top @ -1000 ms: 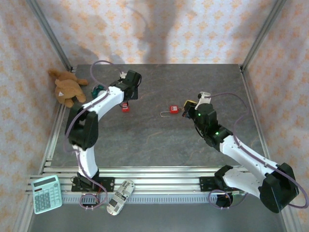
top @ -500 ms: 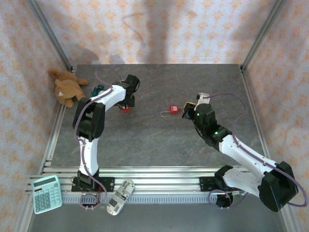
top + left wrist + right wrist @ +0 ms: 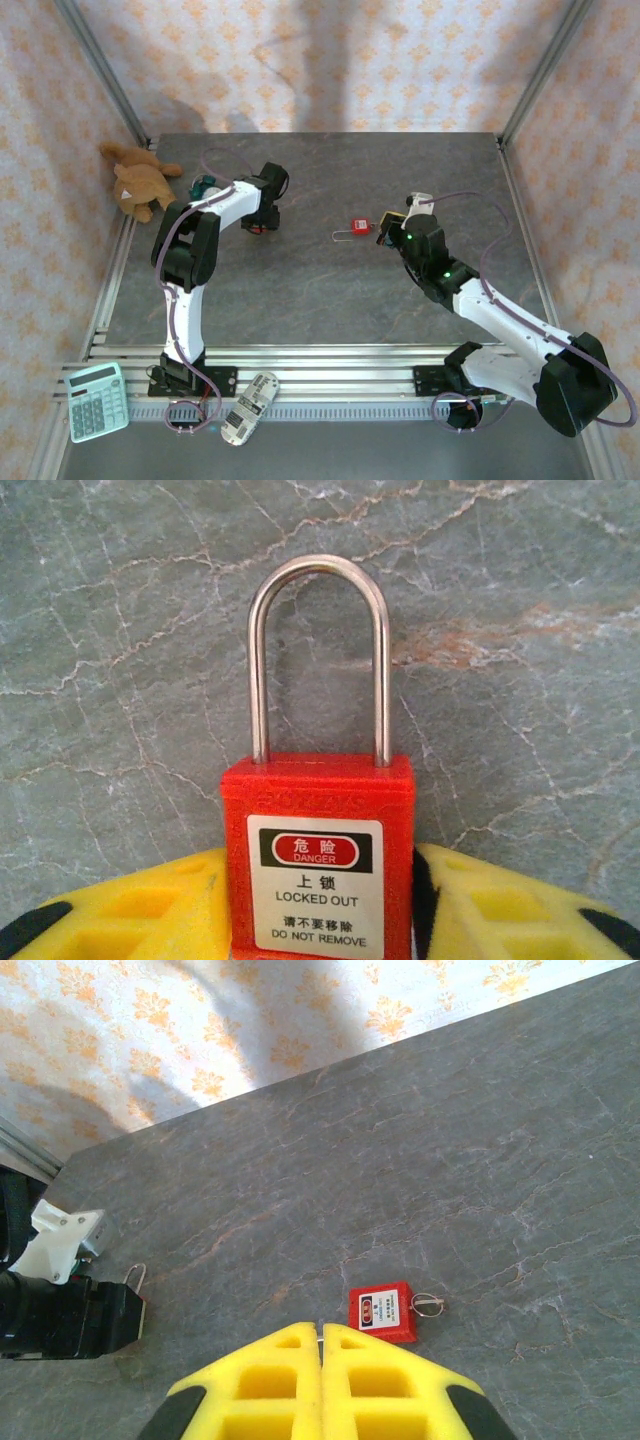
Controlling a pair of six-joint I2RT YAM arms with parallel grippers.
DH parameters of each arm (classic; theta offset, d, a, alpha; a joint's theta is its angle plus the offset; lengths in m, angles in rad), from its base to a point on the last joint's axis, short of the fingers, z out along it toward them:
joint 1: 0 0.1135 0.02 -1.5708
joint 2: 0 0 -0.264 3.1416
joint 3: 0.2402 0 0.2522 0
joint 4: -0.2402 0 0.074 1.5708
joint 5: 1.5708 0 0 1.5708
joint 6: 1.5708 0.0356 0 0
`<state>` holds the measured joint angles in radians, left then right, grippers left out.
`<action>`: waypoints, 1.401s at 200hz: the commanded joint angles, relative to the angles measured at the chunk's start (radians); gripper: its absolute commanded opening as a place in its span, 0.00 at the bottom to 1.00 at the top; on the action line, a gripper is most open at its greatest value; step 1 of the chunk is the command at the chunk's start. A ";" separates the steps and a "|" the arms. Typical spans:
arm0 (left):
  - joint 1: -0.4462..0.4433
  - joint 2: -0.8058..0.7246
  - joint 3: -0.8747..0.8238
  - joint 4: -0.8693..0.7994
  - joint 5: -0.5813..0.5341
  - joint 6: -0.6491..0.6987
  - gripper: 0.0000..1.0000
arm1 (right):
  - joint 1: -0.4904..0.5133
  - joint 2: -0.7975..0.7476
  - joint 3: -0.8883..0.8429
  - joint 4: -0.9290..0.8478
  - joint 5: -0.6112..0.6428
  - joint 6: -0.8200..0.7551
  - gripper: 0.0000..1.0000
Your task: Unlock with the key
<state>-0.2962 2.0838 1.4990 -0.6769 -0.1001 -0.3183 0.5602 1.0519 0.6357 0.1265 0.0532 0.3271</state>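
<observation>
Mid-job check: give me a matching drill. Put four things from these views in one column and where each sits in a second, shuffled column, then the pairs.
Things:
1. padlock
2. second padlock
3. teddy bear
4. calculator

Places:
A. near-left, off the table
B. held in the left gripper
C. far-left edge of the table
D. loose on the table, just ahead of the right gripper

Pairs: 1-B, 2-D, 3-C, 4-A
</observation>
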 commanded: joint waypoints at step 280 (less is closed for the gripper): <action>-0.324 -0.431 -0.584 0.365 0.120 -0.560 0.64 | 0.002 -0.006 -0.056 0.123 0.060 -0.014 0.04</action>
<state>-0.5957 1.6299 0.8551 -0.3546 -0.0395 -0.8673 0.5602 1.0428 0.5709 0.2401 0.0906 0.3164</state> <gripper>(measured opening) 0.639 0.046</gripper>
